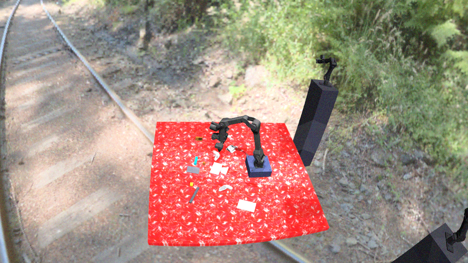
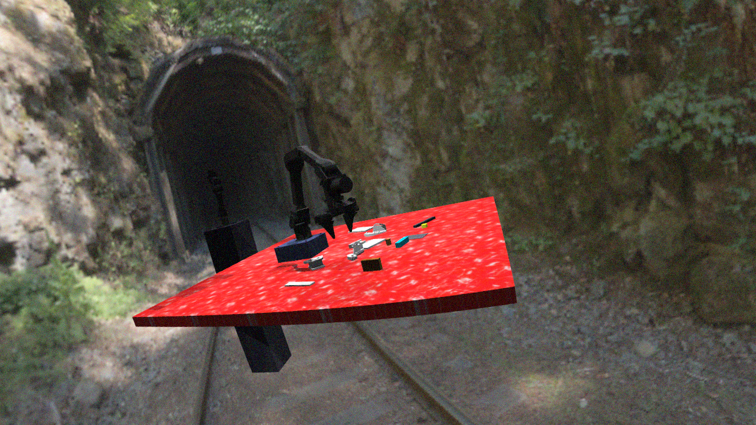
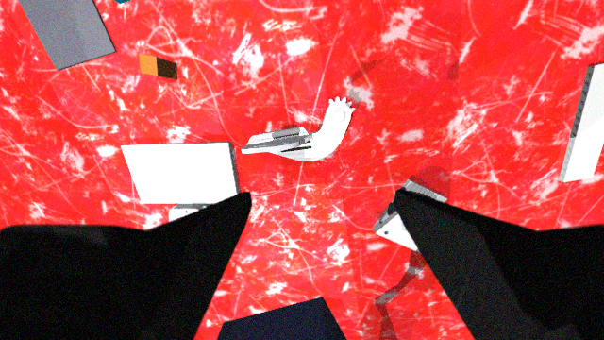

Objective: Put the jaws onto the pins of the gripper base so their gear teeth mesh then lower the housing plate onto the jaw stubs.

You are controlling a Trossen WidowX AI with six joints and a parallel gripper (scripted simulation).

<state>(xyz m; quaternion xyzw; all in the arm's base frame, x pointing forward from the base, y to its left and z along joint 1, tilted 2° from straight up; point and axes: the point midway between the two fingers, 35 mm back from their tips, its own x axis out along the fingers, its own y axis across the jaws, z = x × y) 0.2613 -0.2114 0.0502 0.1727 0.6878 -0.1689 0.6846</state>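
My gripper (image 2: 341, 234) (image 3: 321, 197) is open and empty above the table. One white toothed jaw (image 1: 216, 155) (image 3: 331, 138) lies just beyond the fingertips in the wrist view, its gear teeth pointing away. The other white jaw (image 1: 225, 187) (image 2: 377, 229) lies farther off, near the front. A raised white part (image 1: 232, 151) (image 2: 315, 264) (image 3: 400, 235) is partly hidden by the right finger in the wrist view. Another small white part (image 1: 224, 170) (image 3: 180, 213) is mostly hidden behind the left finger, beside a white plate. I cannot tell for certain which is the gripper base and which the housing plate.
White plates (image 1: 215, 168) (image 1: 246, 205) (image 3: 181, 174) and a smaller one (image 2: 299, 283) (image 3: 585, 129) lie around. Also there are an orange block (image 1: 198, 138), a small orange block (image 3: 148, 65), a cyan block (image 2: 402, 242), a grey plate (image 1: 193, 170), a yellow piece (image 1: 191, 184) and a dark bar (image 1: 194, 195).
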